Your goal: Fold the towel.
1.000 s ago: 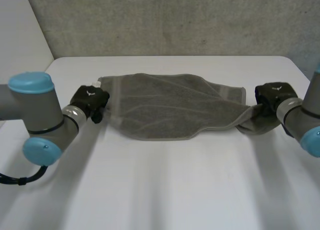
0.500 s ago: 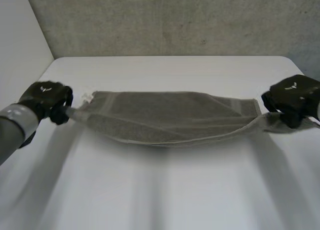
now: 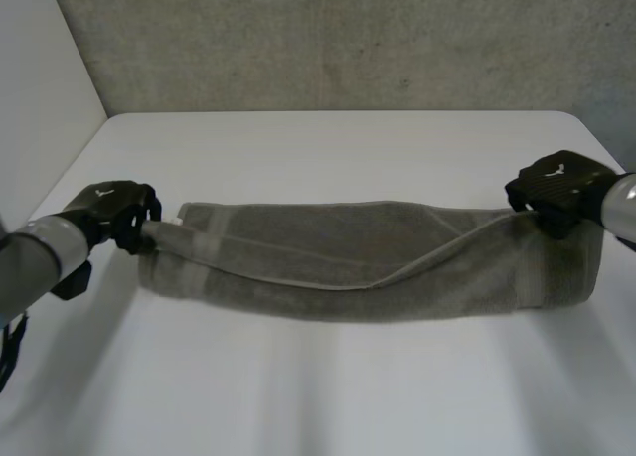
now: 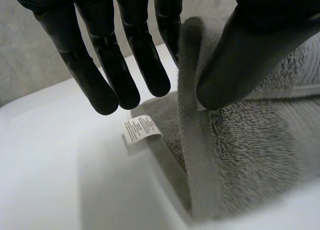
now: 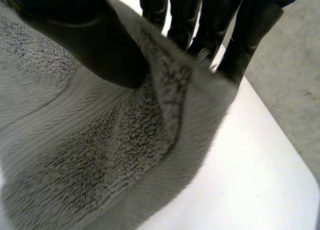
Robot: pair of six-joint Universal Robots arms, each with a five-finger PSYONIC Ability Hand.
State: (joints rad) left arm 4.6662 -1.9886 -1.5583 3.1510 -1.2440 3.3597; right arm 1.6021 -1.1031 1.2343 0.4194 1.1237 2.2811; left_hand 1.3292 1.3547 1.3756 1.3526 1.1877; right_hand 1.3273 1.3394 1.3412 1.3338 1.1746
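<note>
Towel [image 3: 368,262], grey and doubled lengthwise, spans the white tabletop [image 3: 318,396] in a long band between two black robot hands, with a grey wall [image 3: 338,39] behind. At the band's left end the left hand [image 3: 109,210] grasps the towel; seen from the left wrist, the thumb [image 4: 250,54] presses an upright fold of the hem against the nearest finger, while the other fingers [image 4: 100,64] hang straight and spread just beside the cloth, clear of it. A small white label [image 4: 141,129] juts from the towel's corner below those fingertips, over the tabletop. At the right end the right hand [image 3: 556,183] holds the upper layer; from its wrist the thumb [image 5: 85,34] bears down on the pile and pinches a raised ridge of towel [image 5: 100,155] against the fingers [image 5: 245,34] behind it, the rest of the cloth draping away beneath the palm
</note>
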